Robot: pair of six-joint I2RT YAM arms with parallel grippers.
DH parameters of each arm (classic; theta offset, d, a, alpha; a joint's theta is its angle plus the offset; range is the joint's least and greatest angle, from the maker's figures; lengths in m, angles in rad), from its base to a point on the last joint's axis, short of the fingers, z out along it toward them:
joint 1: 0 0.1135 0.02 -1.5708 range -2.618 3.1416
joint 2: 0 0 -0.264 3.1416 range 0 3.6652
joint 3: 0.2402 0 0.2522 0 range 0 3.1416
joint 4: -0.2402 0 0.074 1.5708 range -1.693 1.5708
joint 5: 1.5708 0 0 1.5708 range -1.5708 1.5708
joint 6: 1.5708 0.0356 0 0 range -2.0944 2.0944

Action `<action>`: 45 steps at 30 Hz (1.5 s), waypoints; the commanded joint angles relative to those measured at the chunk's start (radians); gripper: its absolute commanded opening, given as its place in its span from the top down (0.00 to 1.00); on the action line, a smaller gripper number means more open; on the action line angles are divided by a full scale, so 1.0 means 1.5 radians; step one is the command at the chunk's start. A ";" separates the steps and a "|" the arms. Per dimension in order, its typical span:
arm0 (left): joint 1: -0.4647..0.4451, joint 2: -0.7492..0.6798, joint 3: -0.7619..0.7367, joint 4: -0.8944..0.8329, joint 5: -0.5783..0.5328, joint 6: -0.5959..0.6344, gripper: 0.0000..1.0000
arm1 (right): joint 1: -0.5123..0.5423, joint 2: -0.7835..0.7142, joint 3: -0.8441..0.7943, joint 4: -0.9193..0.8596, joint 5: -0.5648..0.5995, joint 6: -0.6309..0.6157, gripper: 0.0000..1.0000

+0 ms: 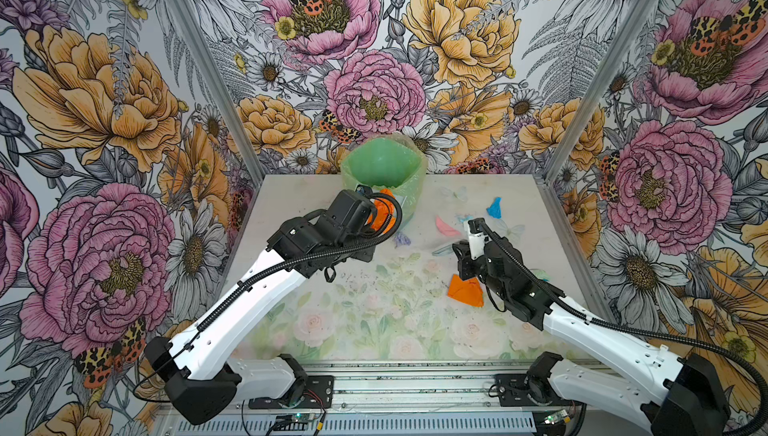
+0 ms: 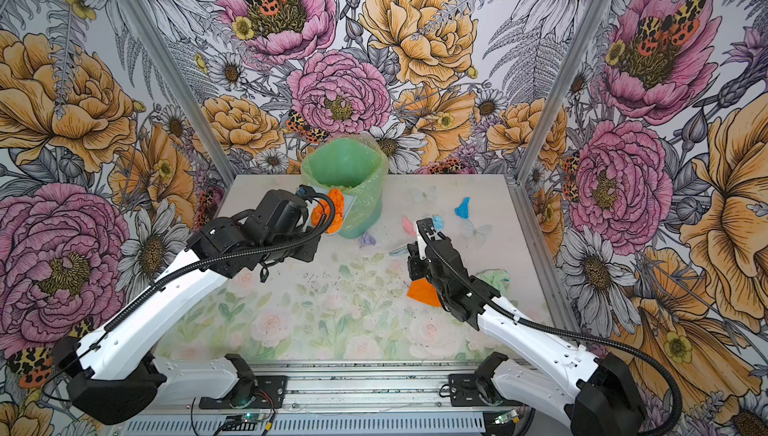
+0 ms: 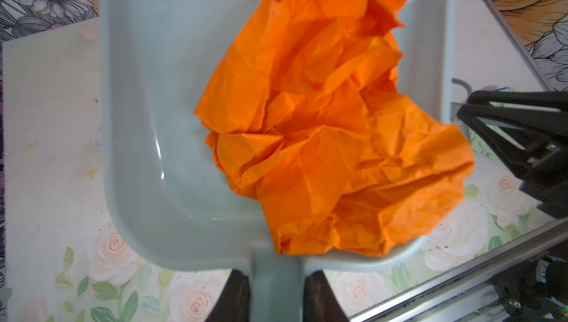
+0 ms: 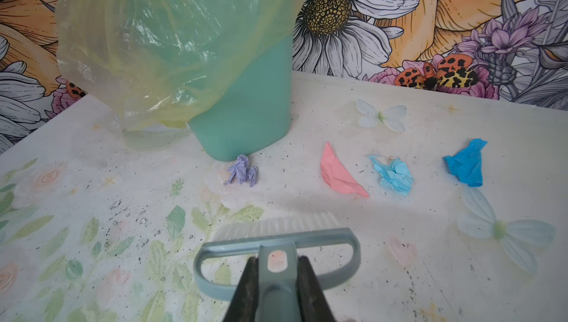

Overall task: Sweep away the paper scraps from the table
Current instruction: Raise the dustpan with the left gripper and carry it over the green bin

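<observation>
Nearest the left wrist camera, the left hand (image 3: 275, 292) is clamped on the handle of the grey-blue dustpan (image 3: 159, 120), and a large orange paper wad (image 3: 322, 139) fills one side of the pan. In both top views the pan is just beside the near left flank of the green bag-lined bin (image 1: 384, 172). Its long axis runs from the hand toward the bin, so emptying it looks like a lift over the rim and a forward tip.

The right hand (image 4: 278, 277) grips the brush (image 4: 276, 237), bristles facing the loose paper scraps on the bench (image 4: 92, 151). A lilac scrap (image 4: 242, 173) lies at the bin's foot, with a pink scrap (image 4: 338, 173), a pale blue scrap (image 4: 395, 174) and a blue scrap (image 4: 467, 163) in a row beyond the bristles. An orange scrap (image 1: 466, 290) and a pale green scrap (image 2: 496, 279) lie beside the right arm, the nearer arm for both.
</observation>
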 commanded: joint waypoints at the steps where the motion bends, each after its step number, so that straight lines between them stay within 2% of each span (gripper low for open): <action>1: 0.038 0.022 0.052 -0.018 -0.019 0.056 0.83 | -0.006 -0.005 -0.003 0.006 -0.003 -0.001 1.00; 6: 0.084 0.076 0.126 -0.020 -0.019 0.094 0.82 | -0.005 -0.020 -0.013 0.006 -0.004 0.003 1.00; 10: 0.105 0.136 0.208 -0.019 -0.067 0.126 0.82 | -0.005 -0.029 -0.023 0.006 -0.002 0.007 1.00; 19: 0.112 0.298 0.426 -0.017 -0.188 0.212 0.82 | -0.005 -0.049 -0.038 0.006 -0.003 0.020 1.00; 26: 0.118 0.437 0.542 -0.019 -0.288 0.307 0.82 | -0.006 -0.082 -0.056 0.000 0.005 0.030 1.00; 30: 0.121 0.493 0.601 -0.018 -0.287 0.352 0.82 | -0.005 -0.097 -0.064 -0.007 0.021 0.030 1.00; 36: 0.124 0.548 0.654 -0.018 -0.360 0.426 0.82 | -0.005 -0.098 -0.065 -0.007 0.032 0.026 1.00; 45: 0.135 0.564 0.644 -0.017 -0.389 0.507 0.82 | -0.006 -0.078 -0.060 -0.006 0.030 0.016 1.00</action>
